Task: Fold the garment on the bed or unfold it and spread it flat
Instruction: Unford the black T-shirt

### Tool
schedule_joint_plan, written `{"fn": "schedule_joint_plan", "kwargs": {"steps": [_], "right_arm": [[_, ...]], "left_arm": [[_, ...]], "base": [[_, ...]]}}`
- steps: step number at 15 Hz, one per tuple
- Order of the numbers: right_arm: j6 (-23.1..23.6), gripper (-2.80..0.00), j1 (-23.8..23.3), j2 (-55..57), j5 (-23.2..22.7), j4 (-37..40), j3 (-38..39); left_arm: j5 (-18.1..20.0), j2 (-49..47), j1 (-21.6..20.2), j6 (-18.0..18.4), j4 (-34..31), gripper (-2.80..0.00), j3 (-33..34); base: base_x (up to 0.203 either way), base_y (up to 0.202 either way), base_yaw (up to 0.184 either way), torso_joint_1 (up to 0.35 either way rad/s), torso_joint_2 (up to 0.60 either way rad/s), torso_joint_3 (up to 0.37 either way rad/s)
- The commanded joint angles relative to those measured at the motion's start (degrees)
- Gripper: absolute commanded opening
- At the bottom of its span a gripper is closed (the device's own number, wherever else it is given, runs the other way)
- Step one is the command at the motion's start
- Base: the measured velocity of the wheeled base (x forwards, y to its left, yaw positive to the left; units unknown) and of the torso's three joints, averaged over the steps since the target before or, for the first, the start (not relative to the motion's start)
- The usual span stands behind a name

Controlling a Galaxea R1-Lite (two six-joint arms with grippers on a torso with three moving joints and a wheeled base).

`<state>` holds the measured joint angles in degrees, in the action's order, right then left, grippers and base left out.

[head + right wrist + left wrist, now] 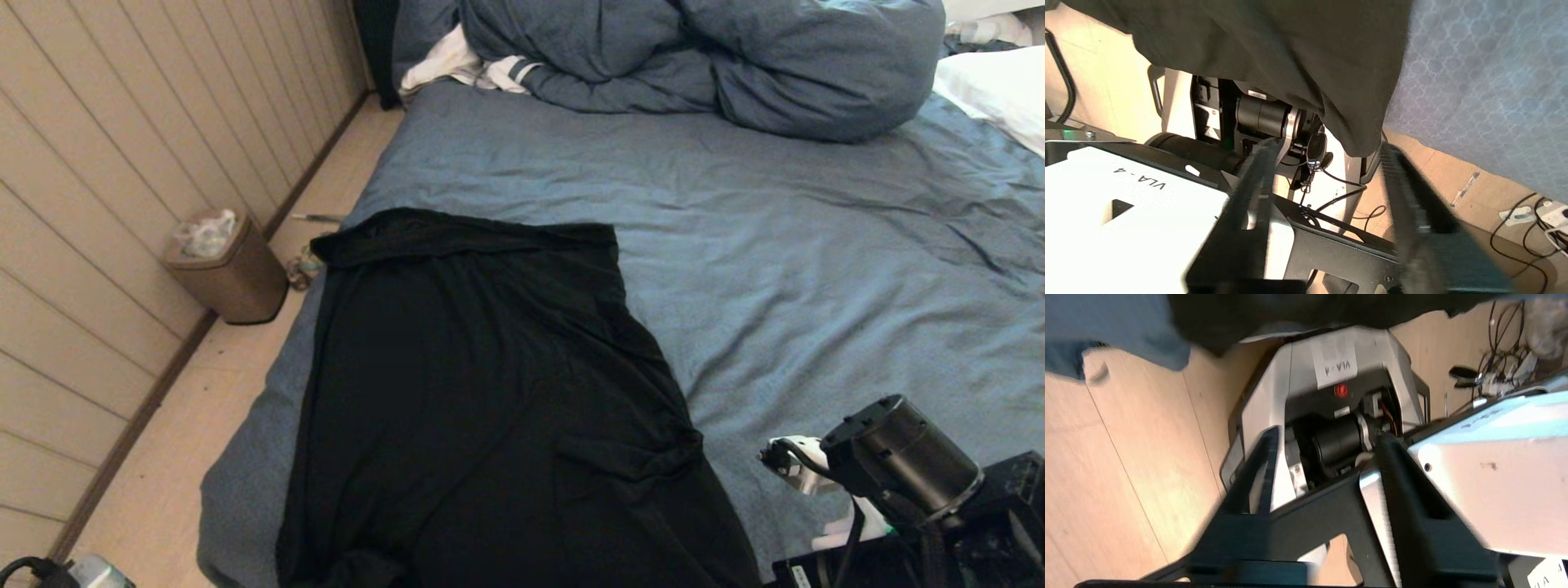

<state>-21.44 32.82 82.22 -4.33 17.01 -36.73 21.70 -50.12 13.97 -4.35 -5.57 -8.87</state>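
The garment [490, 392], plain and black, lies spread along the left near part of the bed [816, 245], with its far edge folded over in a band. Its near end hangs over the bed's front edge. The left wrist view has my left gripper [1327, 437] open and empty below that edge, the garment [1290, 310] hanging beyond it. My right gripper [1329, 146] is open too, just under the hanging hem of the garment [1290, 61], with nothing between its fingers. Neither gripper's fingers show in the head view.
A bunched blue-grey duvet [702, 57] and a white striped cloth [457, 65] lie at the bed's far end, a white pillow [996, 90] at far right. A brown waste bin [224, 269] stands by the panelled wall. My own base [1331, 367] and floor cables [1527, 228] lie below the grippers.
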Motion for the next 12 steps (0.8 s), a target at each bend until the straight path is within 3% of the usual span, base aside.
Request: {"fn": "schedule_joint_plan", "kwargs": {"steps": [1,4,5,6,12], "right_arm": [[-0.2,0.0,-0.2,-0.9,-0.1,0.0,-0.8],[-0.3,0.0,-0.5,-1.8,-0.1,0.0,-4.4],[-0.4,-0.91,-0.6,-2.1,0.0,0.0,-6.6],[-0.3,-2.8,-0.5,-2.1,0.2,0.1,-9.3],[-0.3,-2.8,-0.6,9.1,0.5,0.4,-33.2]], "left_arm": [[-0.4,3.7,0.0,0.0,-0.1,0.0,-0.4],[-2.0,4.1,-0.1,-0.6,0.2,0.0,-5.3],[-2.7,2.7,-0.1,-1.6,0.4,0.0,-7.7],[-3.0,0.5,-0.2,-2.3,0.4,-2.8,-10.8],[-3.2,-23.0,-0.2,-5.8,4.7,-2.8,-30.8]], "base": [[0.0,0.0,0.0,0.0,0.0,0.0],[0.0,0.0,0.0,0.0,0.0,0.0],[0.0,0.0,0.0,0.0,0.0,0.0],[0.0,0.0,0.0,0.0,0.0,0.0],[0.0,0.0,0.0,0.0,0.0,0.0]]}}
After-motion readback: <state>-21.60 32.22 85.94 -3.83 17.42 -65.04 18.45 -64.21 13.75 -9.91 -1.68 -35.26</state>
